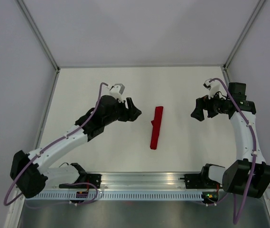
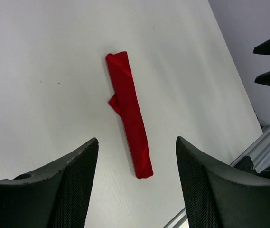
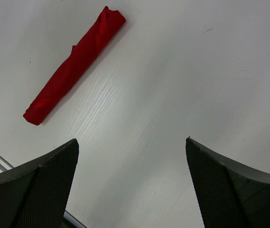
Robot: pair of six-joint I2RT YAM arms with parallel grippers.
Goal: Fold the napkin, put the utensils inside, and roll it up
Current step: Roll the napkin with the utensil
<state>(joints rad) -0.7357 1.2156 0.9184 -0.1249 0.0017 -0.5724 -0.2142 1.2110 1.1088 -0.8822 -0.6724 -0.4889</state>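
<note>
The arms are just kinda on either side of the roll. The left arm comes off its base at the near left corner of the bench (image 1: pixel 182 85), stretches diagonally toward the middle, and its wrist is turned so the left end effector (image 1: pixel 135 110) points sideways toward the right edge. The right arm goes up from its base at the near right corner along the right edge, then bends at the top so the right end effector (image 1: pixel 195 113) points back toward the left edge. So they face each other across the middle.

Both are released, with fingers spread wide and nothing in them. You can see it clearly in the wrist views: the left end effector (image 2: pixel 136 140) and the right end effector (image 3: pixel 131 140) each have bare bench showing between their fingers.

The napkin (image 1: pixel 156 127) is rolled into a narrow red bundle lying flat about mid-bench. It runs far-to-near with the far end tipped slightly toward the right edge. A little corner of cloth pokes out on its left side about halfway down. Whatever's inside the roll is hidden.

It sits between the two end effectors, touching neither. The left one is near the far half of the roll, and the right one is noticeably further off. In the left wrist view the napkin (image 2: pixel 129 111) sits straight ahead of the fingers, and in the right wrist view the napkin (image 3: pixel 73 69) is off to the upper left.
</note>
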